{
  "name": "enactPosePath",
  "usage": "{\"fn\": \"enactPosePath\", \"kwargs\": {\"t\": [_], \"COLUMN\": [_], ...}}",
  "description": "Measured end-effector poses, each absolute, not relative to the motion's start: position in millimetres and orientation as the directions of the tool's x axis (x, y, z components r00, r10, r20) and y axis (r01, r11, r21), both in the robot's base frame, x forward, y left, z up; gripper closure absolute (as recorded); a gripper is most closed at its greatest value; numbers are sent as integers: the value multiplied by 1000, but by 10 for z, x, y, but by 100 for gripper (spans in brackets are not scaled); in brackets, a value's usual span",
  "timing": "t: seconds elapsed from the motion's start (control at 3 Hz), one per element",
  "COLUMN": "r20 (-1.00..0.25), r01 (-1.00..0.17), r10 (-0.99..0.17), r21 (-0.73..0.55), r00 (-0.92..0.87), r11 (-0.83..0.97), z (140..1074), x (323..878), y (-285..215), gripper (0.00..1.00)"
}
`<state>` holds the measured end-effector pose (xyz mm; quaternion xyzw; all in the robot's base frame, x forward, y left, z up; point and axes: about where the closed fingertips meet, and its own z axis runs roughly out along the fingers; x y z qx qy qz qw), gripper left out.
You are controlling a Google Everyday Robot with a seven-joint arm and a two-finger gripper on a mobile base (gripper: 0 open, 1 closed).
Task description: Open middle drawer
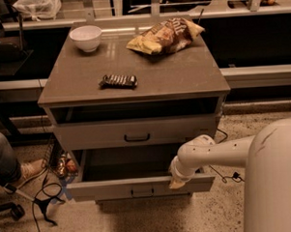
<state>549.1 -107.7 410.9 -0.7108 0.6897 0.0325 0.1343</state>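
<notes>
The middle drawer [139,187] stands pulled out from the grey-brown cabinet, its flat front panel low in the view with a small dark bar handle [141,191] at centre and its dark inside [128,163] showing. My gripper [177,183] rests at the top edge of that front panel, right of the handle, at the end of my white arm [219,153], which reaches in from the right. The drawer above [136,133] has its own dark handle and sits slightly forward, with a dark gap under the cabinet top.
On the cabinet top [76,87] lie a white bowl [86,38], a chip bag [165,35] and a dark wrapped bar [118,81]. A person's leg and shoe [22,169] and cables [40,202] are on the floor at left. My white body [274,180] fills the right.
</notes>
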Motion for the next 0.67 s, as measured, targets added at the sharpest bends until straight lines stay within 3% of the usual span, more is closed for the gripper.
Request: {"fn": "enactPosePath", "kwargs": {"t": [0.33, 0.67], "r20": [-232, -221], "r01": [-990, -991], "r10": [-972, -974], "r21": [-143, -135], "r00": [47, 52], "r11": [-14, -22], "z": [4096, 4101], "x": [5481, 5424], "y": [-1072, -1088], "gripper": [7, 0]}}
